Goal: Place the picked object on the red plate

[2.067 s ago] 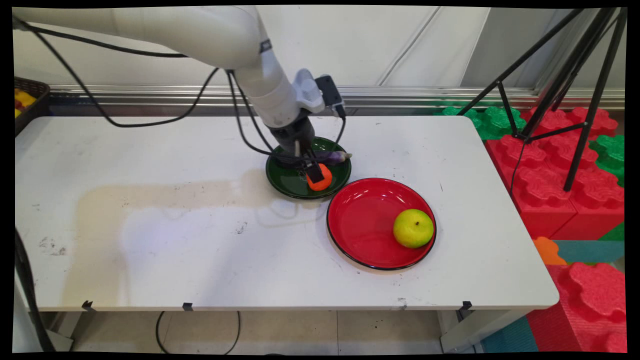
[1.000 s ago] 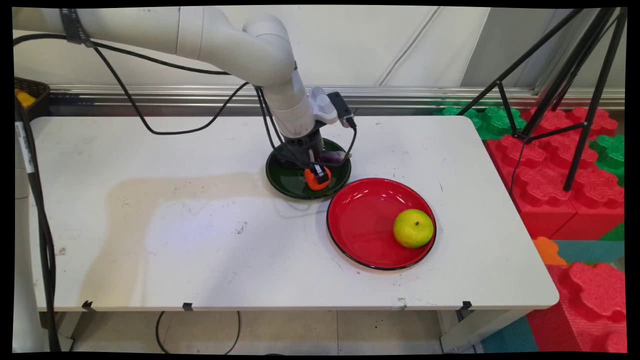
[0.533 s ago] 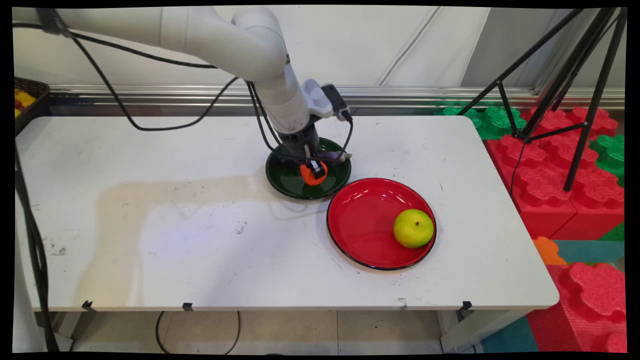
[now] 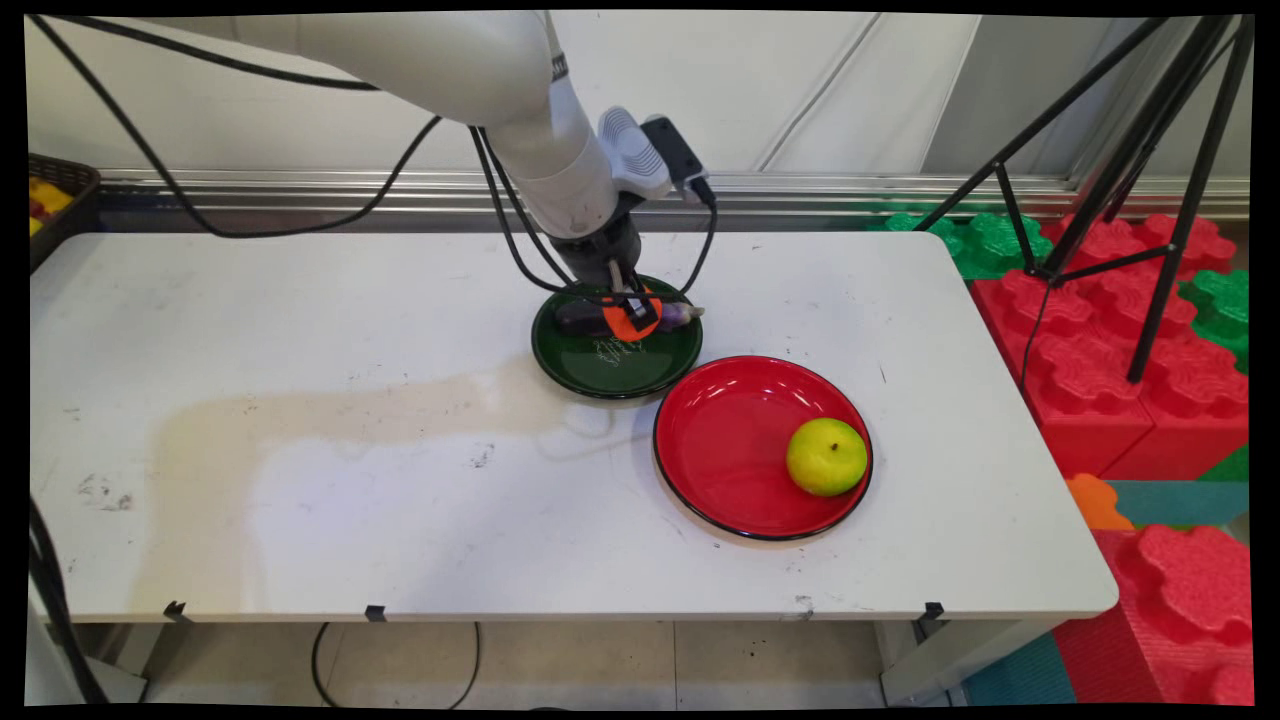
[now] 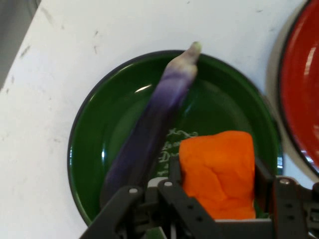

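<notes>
orange block is clamped between the gripper jaws just above the green plate, beside the eggplant; a shallow hold could let it slip and knock that eggplant.

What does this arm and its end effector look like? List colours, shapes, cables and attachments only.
The arm is white, built of smooth rounded tubular links. Loose black cables hang from it and loop down round the wrist. A ribbed light grey module with a black box sits on the wrist. The end effector is black, with a jointed linkage and two flat fingers.
</notes>
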Robot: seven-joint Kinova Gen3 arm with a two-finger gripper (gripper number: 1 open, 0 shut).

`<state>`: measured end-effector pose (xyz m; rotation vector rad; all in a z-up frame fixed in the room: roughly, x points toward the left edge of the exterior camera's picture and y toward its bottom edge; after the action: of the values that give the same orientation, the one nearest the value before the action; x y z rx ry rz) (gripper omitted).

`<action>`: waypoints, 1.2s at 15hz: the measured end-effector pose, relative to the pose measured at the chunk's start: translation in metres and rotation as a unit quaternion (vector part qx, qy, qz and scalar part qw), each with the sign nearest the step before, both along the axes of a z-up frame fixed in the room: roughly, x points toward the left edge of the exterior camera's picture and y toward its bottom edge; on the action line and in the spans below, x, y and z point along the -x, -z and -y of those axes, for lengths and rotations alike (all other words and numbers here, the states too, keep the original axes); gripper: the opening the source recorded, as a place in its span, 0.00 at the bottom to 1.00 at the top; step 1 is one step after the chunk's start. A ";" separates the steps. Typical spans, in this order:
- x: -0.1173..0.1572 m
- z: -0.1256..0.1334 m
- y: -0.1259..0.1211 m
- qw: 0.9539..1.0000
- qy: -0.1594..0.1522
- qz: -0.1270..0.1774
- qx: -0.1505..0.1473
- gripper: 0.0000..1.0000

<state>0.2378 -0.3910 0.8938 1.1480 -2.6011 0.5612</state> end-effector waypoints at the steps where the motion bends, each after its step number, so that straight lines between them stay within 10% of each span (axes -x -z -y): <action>1: 0.005 -0.007 -0.005 1.000 0.007 0.000 0.000 0.00; 18: 0.095 -0.069 0.011 0.991 0.117 0.011 -0.058 0.00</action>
<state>0.1428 -0.3224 0.8826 0.8544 -2.7676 0.3792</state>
